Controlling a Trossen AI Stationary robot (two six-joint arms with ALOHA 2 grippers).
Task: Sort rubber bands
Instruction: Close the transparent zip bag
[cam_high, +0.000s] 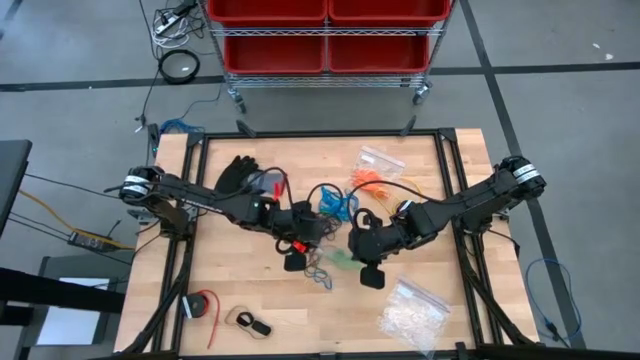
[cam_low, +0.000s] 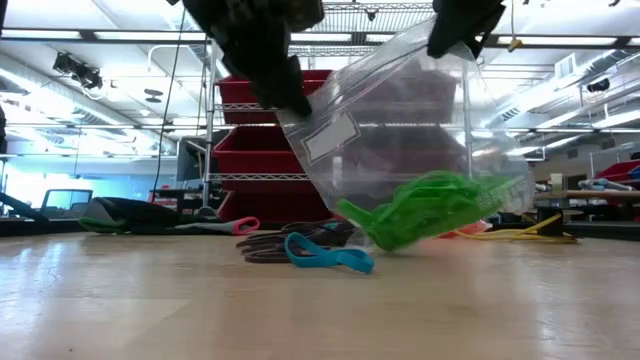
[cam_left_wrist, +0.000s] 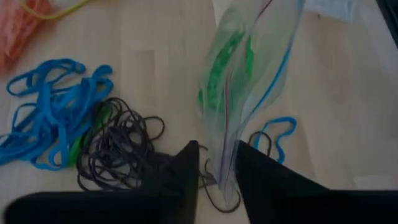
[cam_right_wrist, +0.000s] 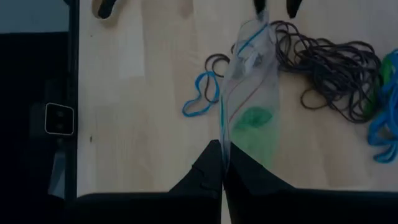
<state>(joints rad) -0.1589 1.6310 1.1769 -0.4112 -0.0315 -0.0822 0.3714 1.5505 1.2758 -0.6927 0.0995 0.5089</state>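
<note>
The left gripper (cam_left_wrist: 217, 171), at bottom centre, is straddling a clear zip bag holding green rubber bands (cam_left_wrist: 225, 65); blue loops (cam_left_wrist: 53, 112) and black loops (cam_left_wrist: 121, 146) are lying at left.

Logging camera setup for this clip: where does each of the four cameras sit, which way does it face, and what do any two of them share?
High view: overhead, straight down; both arms, left gripper, right gripper, on the wooden table.
Low view: table height, level toward the room; clear bag hanging, green bands inside.
Left wrist view: past its own parted fingers at the bag, blue bands, black bands.
Right wrist view: past its own shut fingers pinching the bag.
Shared: both wrist views show the bag and black bands.
</note>
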